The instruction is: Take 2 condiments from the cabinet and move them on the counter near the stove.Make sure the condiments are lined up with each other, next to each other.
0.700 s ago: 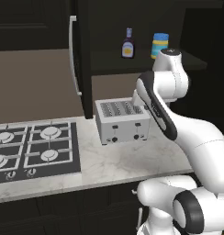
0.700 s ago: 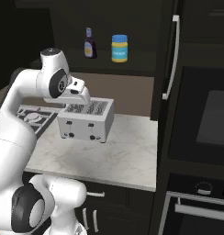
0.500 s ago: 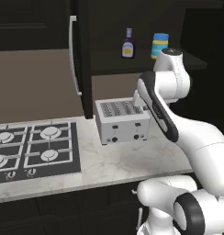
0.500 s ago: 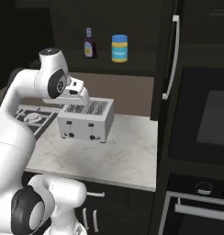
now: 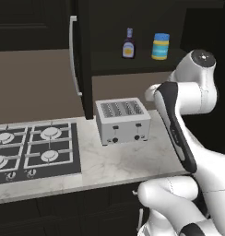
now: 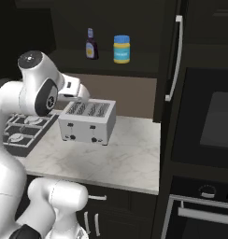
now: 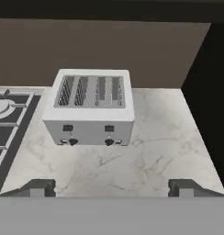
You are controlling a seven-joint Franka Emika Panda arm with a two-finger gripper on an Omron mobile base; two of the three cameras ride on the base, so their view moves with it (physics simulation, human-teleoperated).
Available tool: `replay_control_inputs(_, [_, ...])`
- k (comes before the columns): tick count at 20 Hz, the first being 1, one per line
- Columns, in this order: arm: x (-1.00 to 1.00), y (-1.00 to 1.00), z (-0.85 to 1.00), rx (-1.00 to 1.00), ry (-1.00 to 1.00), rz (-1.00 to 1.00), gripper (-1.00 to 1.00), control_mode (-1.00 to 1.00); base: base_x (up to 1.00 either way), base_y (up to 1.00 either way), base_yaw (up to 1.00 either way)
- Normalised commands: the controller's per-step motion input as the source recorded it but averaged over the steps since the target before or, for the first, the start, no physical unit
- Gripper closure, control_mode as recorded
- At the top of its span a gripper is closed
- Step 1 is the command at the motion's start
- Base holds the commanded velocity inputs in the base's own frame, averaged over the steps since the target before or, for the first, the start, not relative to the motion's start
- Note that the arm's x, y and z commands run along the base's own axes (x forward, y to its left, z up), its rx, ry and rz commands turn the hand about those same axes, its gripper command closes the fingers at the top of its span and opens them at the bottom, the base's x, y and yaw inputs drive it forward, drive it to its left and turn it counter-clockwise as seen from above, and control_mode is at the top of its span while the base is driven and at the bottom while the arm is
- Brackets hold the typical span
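Fingers (image 7: 112,187) spread, empty, aimed down at toaster (image 7: 90,107) on counter (image 7: 155,151). Both condiments, bottle (image 5: 128,44) and jar (image 5: 160,46), upright at upper centre of frame on the cabinet shelf (image 5: 133,64), above the fingers.

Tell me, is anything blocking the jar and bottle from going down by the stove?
The cabinet door is open. The toaster sits on the counter below the jar and bottle, beside the stove.

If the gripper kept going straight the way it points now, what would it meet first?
Most likely the silver four-slot toaster: it sits centred ahead of the open gripper in the hand view, on the white-grey marbled counter. Depth is unclear, so the line might instead reach the counter just before it.
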Motion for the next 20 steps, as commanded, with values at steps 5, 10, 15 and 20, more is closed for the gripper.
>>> replay_control_inputs(5, [0.00, -0.31, 0.47, 0.00, -0.15, -0.11, -1.00, -1.00, 0.00, 0.00, 0.00])
replay_control_inputs(10, [-0.01, -0.38, 0.37, 0.00, -0.03, -0.06, -1.00, -1.00, 0.00, 0.00, 0.00])
replay_control_inputs(15, [0.03, -0.28, 0.52, 0.00, -0.13, -0.10, -1.00, -1.00, 0.00, 0.00, 0.00])
replay_control_inputs(20, [0.00, -0.05, 0.43, 0.00, -0.23, -0.01, -1.00, -1.00, 0.00, 0.00, 0.00])
